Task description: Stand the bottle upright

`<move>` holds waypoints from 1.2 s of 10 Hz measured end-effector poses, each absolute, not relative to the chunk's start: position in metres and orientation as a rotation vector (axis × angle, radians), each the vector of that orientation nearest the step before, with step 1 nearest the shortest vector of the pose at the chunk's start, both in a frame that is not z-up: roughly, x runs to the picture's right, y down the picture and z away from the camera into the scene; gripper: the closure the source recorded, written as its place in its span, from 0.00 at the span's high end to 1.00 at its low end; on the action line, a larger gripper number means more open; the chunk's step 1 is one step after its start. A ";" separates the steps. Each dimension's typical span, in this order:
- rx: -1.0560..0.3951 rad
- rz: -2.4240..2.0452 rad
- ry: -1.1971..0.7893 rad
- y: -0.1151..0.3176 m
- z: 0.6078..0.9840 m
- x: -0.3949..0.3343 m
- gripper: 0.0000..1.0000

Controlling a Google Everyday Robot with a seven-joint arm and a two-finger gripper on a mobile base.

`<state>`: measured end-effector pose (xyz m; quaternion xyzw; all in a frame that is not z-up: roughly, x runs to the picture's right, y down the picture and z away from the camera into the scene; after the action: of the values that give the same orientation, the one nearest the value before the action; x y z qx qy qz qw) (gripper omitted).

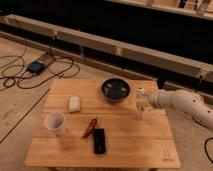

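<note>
A white mug point(54, 122) stands at the far left of the wooden table point(125, 145), well away from the gripper and nearer the camera than it. A flat white block point(74, 103) lies further in, roughly level with the gripper across the table but still well apart from it. A small red thing point(90, 128) lies nearer the front edge, with a black rectangular device point(99, 140) just beside it, both to the left of the gripper and closer to the camera. A dark bowl point(116, 90) sits near the back edge, just to the left of the gripper and slightly behind it.

The bottle point(142, 100) stands upright near the right edge of the table, its white cap on top, right at the tip of the gripper point(145, 104). The gripper's fingers are drawn together, and they sit against the bottle's body; whether they actually clamp it cannot be told from this view. The white arm point(182, 102) reaches in from the right, running nearly level above the table's right edge.

On the floor beyond the table's left side lie black cables point(22, 75) and a small dark box point(36, 66), far from the gripper.
</note>
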<state>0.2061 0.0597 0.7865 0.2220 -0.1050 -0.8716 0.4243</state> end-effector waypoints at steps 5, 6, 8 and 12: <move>0.658 -2.124 -0.246 0.051 0.806 0.196 0.00; 0.668 -2.116 -0.243 0.051 0.809 0.196 0.00; 0.679 -2.105 -0.240 0.052 0.814 0.196 0.00; 0.699 -2.075 -0.229 0.054 0.823 0.197 0.00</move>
<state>0.1970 0.0542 0.8229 0.2830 -0.0926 -0.8404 0.4528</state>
